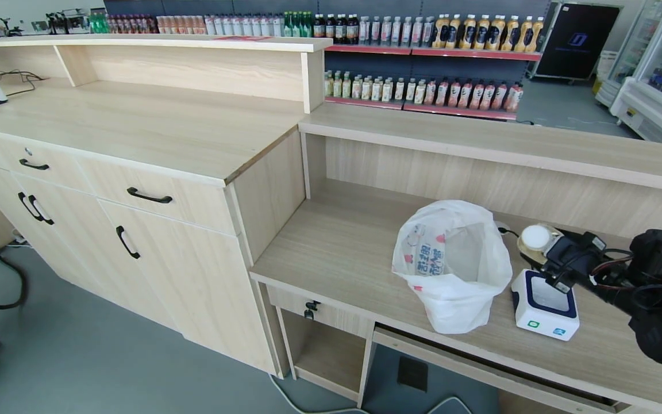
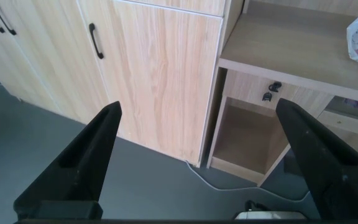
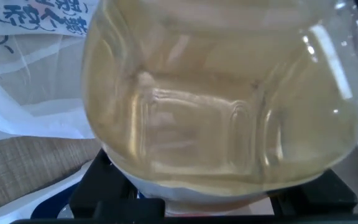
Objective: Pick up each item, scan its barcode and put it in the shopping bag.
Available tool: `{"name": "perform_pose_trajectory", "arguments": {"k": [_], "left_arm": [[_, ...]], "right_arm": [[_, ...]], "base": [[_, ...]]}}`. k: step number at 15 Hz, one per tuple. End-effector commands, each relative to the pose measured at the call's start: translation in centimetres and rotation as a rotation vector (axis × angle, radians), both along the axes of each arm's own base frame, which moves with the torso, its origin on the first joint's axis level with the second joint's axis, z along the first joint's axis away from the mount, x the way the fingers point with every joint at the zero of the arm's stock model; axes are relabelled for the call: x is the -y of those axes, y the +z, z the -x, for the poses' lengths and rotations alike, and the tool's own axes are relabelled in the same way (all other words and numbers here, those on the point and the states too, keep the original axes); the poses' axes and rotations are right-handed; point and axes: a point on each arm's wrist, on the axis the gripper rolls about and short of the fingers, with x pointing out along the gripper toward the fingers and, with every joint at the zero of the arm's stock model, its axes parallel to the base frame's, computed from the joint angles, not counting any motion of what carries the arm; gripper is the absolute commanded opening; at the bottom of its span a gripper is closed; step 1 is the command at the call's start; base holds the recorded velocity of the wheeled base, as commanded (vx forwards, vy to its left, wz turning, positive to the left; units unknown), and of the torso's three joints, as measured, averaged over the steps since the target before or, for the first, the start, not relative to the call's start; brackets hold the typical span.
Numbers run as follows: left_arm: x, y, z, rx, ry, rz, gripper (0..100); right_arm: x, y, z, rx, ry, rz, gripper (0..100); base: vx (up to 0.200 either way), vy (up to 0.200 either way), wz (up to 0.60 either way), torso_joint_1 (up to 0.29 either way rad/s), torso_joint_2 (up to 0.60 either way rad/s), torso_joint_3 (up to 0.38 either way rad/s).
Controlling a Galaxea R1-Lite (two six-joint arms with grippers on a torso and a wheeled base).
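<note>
Checkout counter [image 1: 337, 241]: scanner [image 1: 543, 305] sits right of shopping bag [image 1: 451, 264]. Right claw [image 1: 561, 261] pinches bottle [image 1: 535, 238]; present its barcode squarely to the scanner. Left claw [image 2: 197, 162] is spread.

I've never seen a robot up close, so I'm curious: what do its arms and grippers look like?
Mostly black. The right arm is bulky with rounded joints, and thin black and reddish cables loop near its wrist. The left gripper has two flat, matte fingers that taper toward the tips.
</note>
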Motion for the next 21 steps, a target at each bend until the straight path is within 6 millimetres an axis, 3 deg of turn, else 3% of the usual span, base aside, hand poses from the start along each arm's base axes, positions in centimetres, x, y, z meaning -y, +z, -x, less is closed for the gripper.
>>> {"name": "perform_pose_trajectory", "arguments": {"k": [1, 3, 5, 7, 10, 12, 15, 21], "left_arm": [[0.0, 0.0, 0.0, 0.0, 0.0, 0.0, 100], [0.0, 0.0, 0.0, 0.0, 0.0, 0.0, 100], [0.0, 0.0, 0.0, 0.0, 0.0, 0.0, 100], [0.0, 0.0, 0.0, 0.0, 0.0, 0.0, 100], [0.0, 0.0, 0.0, 0.0, 0.0, 0.0, 100], [0.0, 0.0, 0.0, 0.0, 0.0, 0.0, 100], [0.0, 0.0, 0.0, 0.0, 0.0, 0.0, 100], [0.0, 0.0, 0.0, 0.0, 0.0, 0.0, 100]], "right_arm": [[-0.5, 5.0, 2.2, 0.057, -0.01, -0.076, 0], [-0.9, 8.5, 6.4, 0.044, -0.044, -0.17, 0], [0.9, 10.4, 9.3, 0.06, -0.145, -0.171, 0], [1.7, 10.7, 10.5, 0.028, -0.196, -0.202, 0], [1.5, 11.1, 11.0, 0.024, -0.196, -0.263, 0], [1.4, 11.2, 10.7, 0.037, -0.205, -0.263, 0], [1.5, 9.7, 7.7, -0.032, -0.222, -0.43, 0], [3.4, 2.7, 2.1, -0.183, -0.268, -0.688, 0]], "base": [[0.0, 0.0, 0.0, 0.0, 0.0, 0.0], [0.0, 0.0, 0.0, 0.0, 0.0, 0.0], [0.0, 0.0, 0.0, 0.0, 0.0, 0.0], [0.0, 0.0, 0.0, 0.0, 0.0, 0.0], [0.0, 0.0, 0.4, -0.002, 0.0, 0.005], [0.0, 0.0, 0.6, 0.002, 0.0, 0.007], [0.0, 0.0, 0.4, 0.003, 0.0, 0.002], [0.0, 0.0, 0.0, 0.0, 0.0, 0.0]]}}
